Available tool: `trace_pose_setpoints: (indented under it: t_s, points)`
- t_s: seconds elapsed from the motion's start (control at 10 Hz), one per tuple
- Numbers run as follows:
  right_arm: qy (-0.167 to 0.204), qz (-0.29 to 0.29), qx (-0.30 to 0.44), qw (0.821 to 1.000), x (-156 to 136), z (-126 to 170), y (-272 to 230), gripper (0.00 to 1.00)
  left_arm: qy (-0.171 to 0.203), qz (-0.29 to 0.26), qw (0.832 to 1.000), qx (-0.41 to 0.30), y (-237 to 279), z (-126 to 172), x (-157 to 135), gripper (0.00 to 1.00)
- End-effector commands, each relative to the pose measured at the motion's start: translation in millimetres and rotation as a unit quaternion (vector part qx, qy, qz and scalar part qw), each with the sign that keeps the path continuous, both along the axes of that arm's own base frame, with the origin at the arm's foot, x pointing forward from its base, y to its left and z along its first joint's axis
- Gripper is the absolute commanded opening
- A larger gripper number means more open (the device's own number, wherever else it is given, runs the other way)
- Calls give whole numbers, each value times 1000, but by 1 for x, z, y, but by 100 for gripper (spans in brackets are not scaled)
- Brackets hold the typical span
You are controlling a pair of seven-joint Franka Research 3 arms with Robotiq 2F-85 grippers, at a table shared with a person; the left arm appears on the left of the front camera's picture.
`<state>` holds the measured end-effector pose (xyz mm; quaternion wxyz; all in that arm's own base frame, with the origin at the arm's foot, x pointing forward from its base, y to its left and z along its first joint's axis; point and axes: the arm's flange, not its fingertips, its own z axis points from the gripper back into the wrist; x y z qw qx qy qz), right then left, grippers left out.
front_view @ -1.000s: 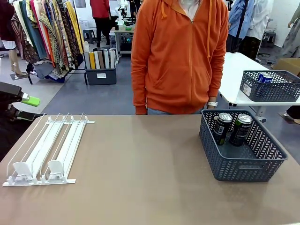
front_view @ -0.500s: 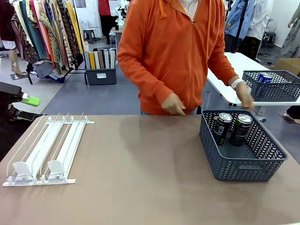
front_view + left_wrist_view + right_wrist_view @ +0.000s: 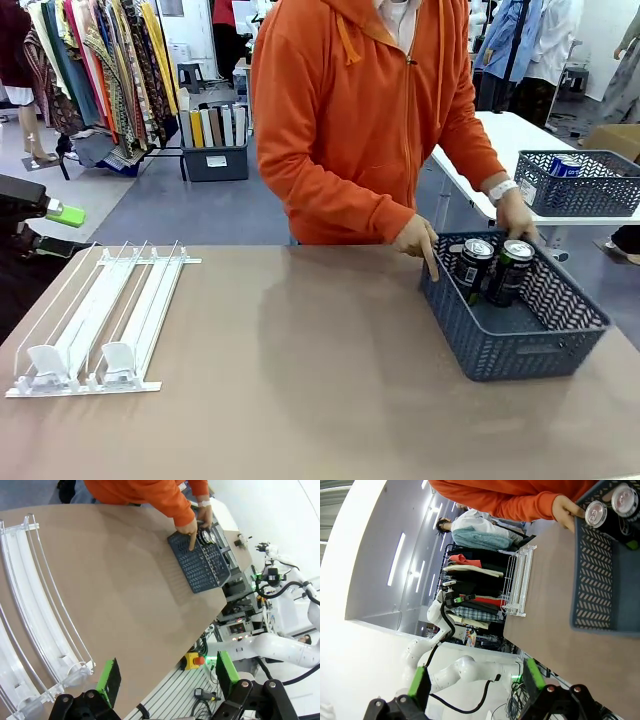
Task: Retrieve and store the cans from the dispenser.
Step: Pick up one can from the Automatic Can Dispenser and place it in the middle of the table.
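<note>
The white dispenser (image 3: 100,320) lies at the table's left, its lanes bare of cans; it also shows as the dispenser (image 3: 30,605) and the dispenser (image 3: 517,582). Two black cans (image 3: 474,268) (image 3: 511,270) stand in the dark grey basket (image 3: 520,350) at the right. The person's hands (image 3: 420,240) rest on the basket's far rim. My left gripper (image 3: 62,230) hangs open off the table's left edge, beside the dispenser's high end. In the left wrist view my left gripper (image 3: 166,675) holds nothing. My right gripper (image 3: 475,677) is open and bare, far from the basket (image 3: 600,580).
A second grey basket (image 3: 580,185) with a blue can (image 3: 565,167) sits on a white table behind the person. The person in an orange hoodie (image 3: 370,120) leans over the far edge. The brown tabletop (image 3: 300,380) lies bare between dispenser and basket.
The person has leaned forward and brought both hands onto the basket's far rim. The basket has shifted slightly. My left gripper has stayed still.
</note>
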<state>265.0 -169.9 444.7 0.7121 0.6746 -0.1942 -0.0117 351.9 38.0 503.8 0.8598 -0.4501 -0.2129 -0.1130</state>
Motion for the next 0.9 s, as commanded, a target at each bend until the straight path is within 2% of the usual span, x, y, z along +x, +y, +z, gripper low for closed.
trace_pose_setpoints:
  t_s: [0.0, 0.8]
  points:
    - [-4, -3, 7, 1000, 1, 3, 1, 100, 4, -1, 1000, -1, 1, 3, -2, 100]
    - [-4, -3, 7, 1000, 1, 3, 1, 100, 4, -1, 1000, -1, 1, 3, -2, 100]
